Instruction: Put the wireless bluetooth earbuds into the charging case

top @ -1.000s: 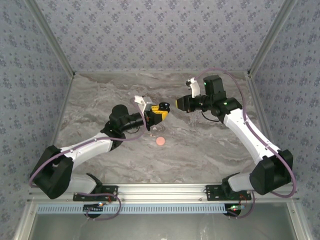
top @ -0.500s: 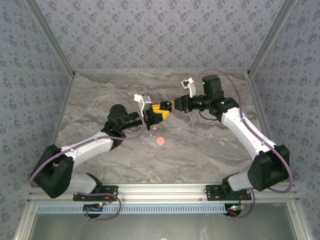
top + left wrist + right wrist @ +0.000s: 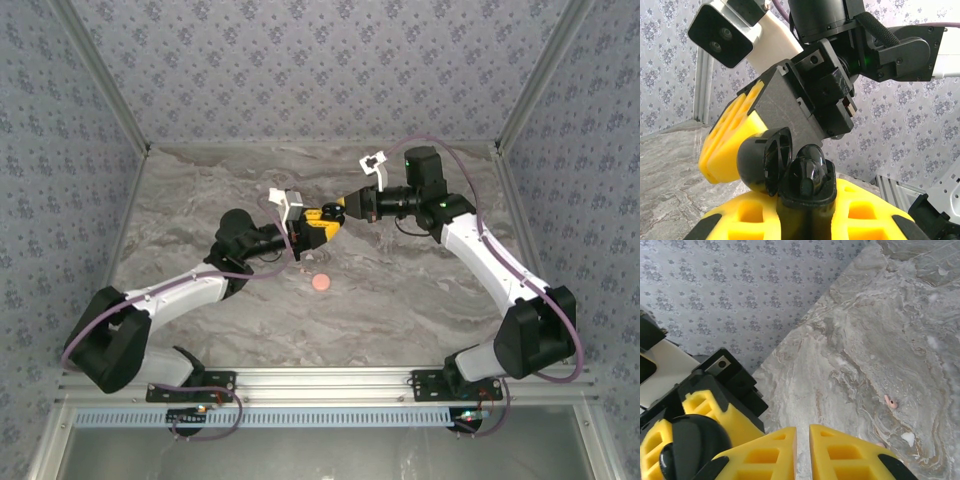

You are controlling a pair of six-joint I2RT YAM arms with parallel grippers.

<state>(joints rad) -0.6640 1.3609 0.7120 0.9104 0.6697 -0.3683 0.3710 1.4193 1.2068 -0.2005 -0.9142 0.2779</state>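
**Obs.** Both arms are raised over the table (image 3: 430, 300), above its far half, approx. midway btwn left & right edges. The two sets of tips meet nose to nose.

**Left fingers** (image 3: 767, 230): yellow, closed on the charging case (image 3: 807, 185).
- Case is black, clamped btwn the two pads, upright in left wrist view, held clear of the table.
- Lid (image 3: 765, 159) is open and swung to one side, w/ its round hollow facing the camera.
- A glossy black rounded shape sits in the case body opening. Can't tell if it's an earbud or the case interior.
- In right wrist view the same case shows as a black round form at lower left, btwn yellow pads.

**Right fingers** (image 3: 790, 440): yellow, drawn together, w/ only a thin slit btwn the tips in right wrist view.
- Can't tell whether anything is pinched there.
- Tips point at the open case, just beside the lid.
- In left wrist view one yellow right finger sits directly behind the lid. Contact vs. small gap: can't tell.

**Earbuds:** too small to place w/ confidence.

**Other:**
- Pink disc (image 3: 320, 283) lies flat on the table near ctr, on the near-edge side of the tips, well apart from both. Nothing touches it.
- Right wrist camera (image 3: 722, 35), white housing w/ dark face, sits above the right fingers in left wrist view.
- Walls (image 3: 300, 70) w/ grey-blue floral pattern stand along the left, far & right edges of the table.
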